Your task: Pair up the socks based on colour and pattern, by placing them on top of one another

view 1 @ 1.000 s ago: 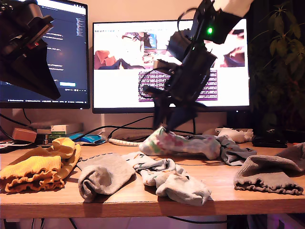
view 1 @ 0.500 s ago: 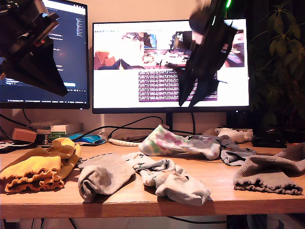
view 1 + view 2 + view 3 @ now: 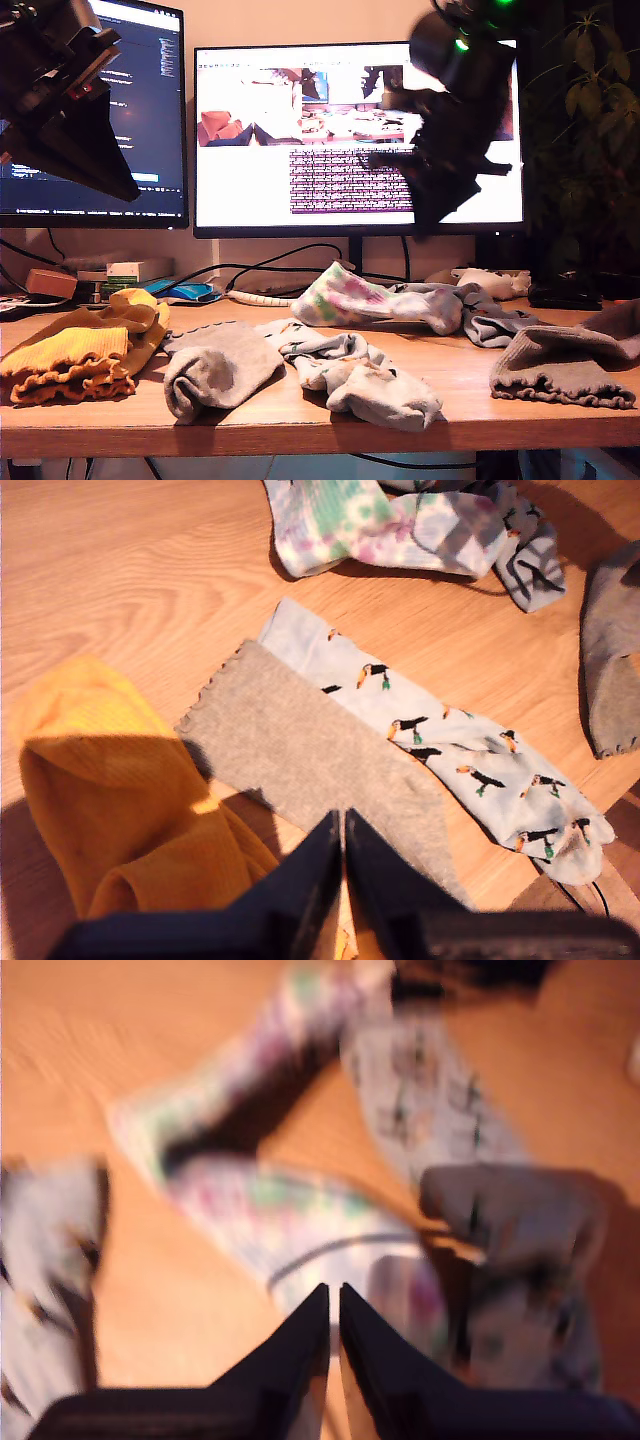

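Observation:
In the exterior view, mustard-yellow socks lie at the left. A grey sock partly overlaps a pale toucan-print sock. Behind them are tie-dye socks and another printed sock. A second grey sock is at the right. My first gripper hangs shut and empty high above the yellow socks. My second gripper is shut and empty, high over the tie-dye socks; its view is blurred.
Two monitors stand behind the wooden table. A white controller lies at the back on the exterior view's right, a plant beyond it. Small boxes and cables sit at the back left.
My second gripper, one second ago down at the tie-dye sock, has lifted away without it and shifted toward the exterior view's right. My first arm rose slightly.

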`<state>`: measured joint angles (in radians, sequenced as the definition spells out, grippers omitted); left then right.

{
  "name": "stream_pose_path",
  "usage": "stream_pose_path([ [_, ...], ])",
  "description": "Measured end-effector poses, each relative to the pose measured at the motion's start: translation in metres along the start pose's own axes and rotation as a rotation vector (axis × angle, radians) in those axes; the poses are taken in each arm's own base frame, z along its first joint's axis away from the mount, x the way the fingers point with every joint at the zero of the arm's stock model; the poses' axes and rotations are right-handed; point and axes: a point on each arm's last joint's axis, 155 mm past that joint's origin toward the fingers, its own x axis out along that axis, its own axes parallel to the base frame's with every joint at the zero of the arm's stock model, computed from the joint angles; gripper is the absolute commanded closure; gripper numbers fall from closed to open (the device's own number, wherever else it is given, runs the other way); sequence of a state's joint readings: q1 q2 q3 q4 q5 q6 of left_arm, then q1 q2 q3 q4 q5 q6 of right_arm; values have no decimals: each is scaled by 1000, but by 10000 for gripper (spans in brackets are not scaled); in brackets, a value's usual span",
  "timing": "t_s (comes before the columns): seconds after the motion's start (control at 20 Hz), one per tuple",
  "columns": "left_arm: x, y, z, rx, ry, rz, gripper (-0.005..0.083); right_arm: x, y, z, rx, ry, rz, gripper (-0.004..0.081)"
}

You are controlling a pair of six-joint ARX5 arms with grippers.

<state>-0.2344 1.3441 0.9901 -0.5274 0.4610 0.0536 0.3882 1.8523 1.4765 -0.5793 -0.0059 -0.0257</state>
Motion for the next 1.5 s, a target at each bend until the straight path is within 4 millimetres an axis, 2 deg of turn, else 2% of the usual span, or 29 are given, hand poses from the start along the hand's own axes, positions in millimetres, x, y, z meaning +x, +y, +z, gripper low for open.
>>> stream_pose_path([
  [0.15, 0, 0, 1, 3, -2, 1, 792, -31, -6, -12, 3, -56, -29, 772],
  [0.25, 0, 0, 2, 6, -6, 1, 792, -59, -17, -14, 19, -107, -60, 773],
  [0.35, 0, 0, 4, 9, -14, 0, 792, -72, -35, -30, 68, -110, -94, 773],
  [0.55, 0, 0, 4, 10, -16, -1, 792, -66, -89, -113, 257, 111, -183, 773],
  [0.65, 0, -5, 5, 12, -19, -25, 792, -70, -109, -134, 321, 172, -213, 773],
  [0.8, 2, -38, 15, 84, -57, -149, 792, -73, -119, -143, 358, 194, -217, 746],
  [0.85, 5, -51, 15, 120, -57, -180, 792, -74, -119, -144, 367, 195, -205, 674],
  [0.95, 14, -79, 5, 186, -23, -240, 792, -73, -121, -143, 361, 184, -177, 446],
  [1.0, 18, -90, 1, 220, -8, -263, 792, -73, -124, -141, 369, 171, -171, 403],
  [1.1, 26, -106, -8, 259, 20, -298, 791, -73, -133, -136, 378, 139, -168, 401],
  [1.2, 27, -112, -10, 321, 17, -308, 784, -65, -142, -140, 408, 144, -161, 399],
  [1.4, 28, -108, -12, 326, 26, -287, 784, -30, -152, -161, 468, 209, -111, 399],
  [1.5, 29, -105, -12, 325, 29, -269, 784, -21, -151, -165, 493, 216, -70, 410],
])
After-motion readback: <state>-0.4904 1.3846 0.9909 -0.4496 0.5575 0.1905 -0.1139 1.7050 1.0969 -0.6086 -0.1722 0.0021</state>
